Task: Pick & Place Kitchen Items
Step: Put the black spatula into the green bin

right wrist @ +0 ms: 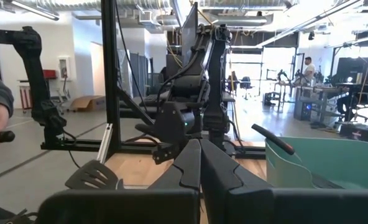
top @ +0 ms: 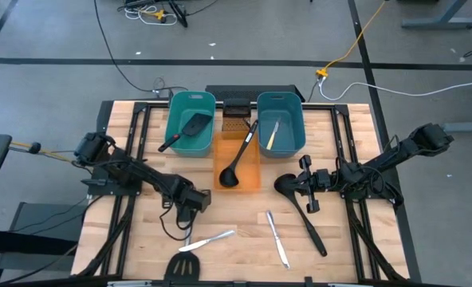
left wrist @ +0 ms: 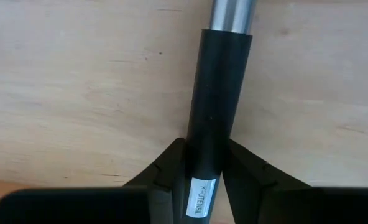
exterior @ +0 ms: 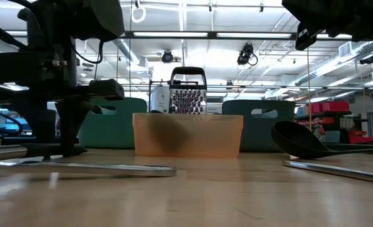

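Observation:
My left gripper (top: 190, 209) points down at the table's near left, shut on a utensil with a black handle (left wrist: 216, 93) and a silver shaft (left wrist: 232, 14). A black slotted spatula head (top: 184, 267) at the near edge seems to be its other end. My right gripper (top: 308, 182) hangs shut and level above the table, holding nothing, beside a black ladle (top: 300, 209) that lies flat. Two silver knives (top: 208, 241) (top: 277, 237) lie flat on the wood near the front edge. My left gripper pinches the black handle (left wrist: 212, 155) between its two fingers (left wrist: 171, 165), close to the labelled free end. The fingers come from above, pointing down, and lie across the handle. The handle lies flat on the table top.
At the back stand a teal tub (top: 176, 139) holding a black spatula (top: 190, 127), a second teal tub (top: 292, 119) holding a cream-handled knife (top: 272, 135), and between them an orange tub (top: 252, 177) with a black ladle (top: 236, 159). A grater (top: 236, 115) stands behind the orange tub.

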You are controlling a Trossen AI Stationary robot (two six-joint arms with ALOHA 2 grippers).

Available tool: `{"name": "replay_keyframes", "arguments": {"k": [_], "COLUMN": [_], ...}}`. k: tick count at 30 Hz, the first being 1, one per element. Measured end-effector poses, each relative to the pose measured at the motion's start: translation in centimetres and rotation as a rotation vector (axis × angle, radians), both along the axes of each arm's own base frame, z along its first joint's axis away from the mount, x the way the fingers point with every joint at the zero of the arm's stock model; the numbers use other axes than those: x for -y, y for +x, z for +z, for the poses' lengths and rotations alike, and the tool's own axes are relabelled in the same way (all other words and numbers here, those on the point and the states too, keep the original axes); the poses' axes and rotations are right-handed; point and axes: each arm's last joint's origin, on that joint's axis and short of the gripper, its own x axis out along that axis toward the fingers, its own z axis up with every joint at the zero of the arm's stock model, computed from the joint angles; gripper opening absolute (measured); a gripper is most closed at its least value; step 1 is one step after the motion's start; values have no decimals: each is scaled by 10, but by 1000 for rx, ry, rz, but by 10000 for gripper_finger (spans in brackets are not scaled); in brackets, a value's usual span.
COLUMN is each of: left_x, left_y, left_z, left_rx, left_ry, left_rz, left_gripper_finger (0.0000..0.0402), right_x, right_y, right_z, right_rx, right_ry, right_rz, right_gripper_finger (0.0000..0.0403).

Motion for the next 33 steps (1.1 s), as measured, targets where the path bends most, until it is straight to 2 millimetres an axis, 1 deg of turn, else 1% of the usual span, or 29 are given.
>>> {"name": "replay_keyframes", "arguments": {"k": [5, 8, 11, 14, 21, 25, 33], "left_x": [12, 21, 29, 34, 34, 34, 29], "left_y": [-10, -18, -24, -27, -28, -28, -26], "left_z": [2, 4, 9, 18, 37, 40, 40], "left_rx": [-18, -32, -37, -16, 39, 12, -47], "left_ry": [33, 25, -22, -89, -223, -293, -356], "left_rz": [14, 26, 31, 62, 169, 241, 351], "left_gripper_finger": [88, 87, 87, 87, 87, 87, 86], "right_x": [0, 0, 0, 0, 0, 0, 0], "right_y": [0, 0, 0, 0, 0, 0, 0], "right_z": [0, 1, 1, 2, 2, 2, 2], "right_rx": [0, 6, 13, 15, 19, 21, 21], "right_ry": [0, -1, -1, -1, 5, 6, 9], "right_rz": [0, -1, -1, -2, -1, -1, 0], "right_gripper_finger": [7, 7, 7, 7, 7, 7, 7]}}
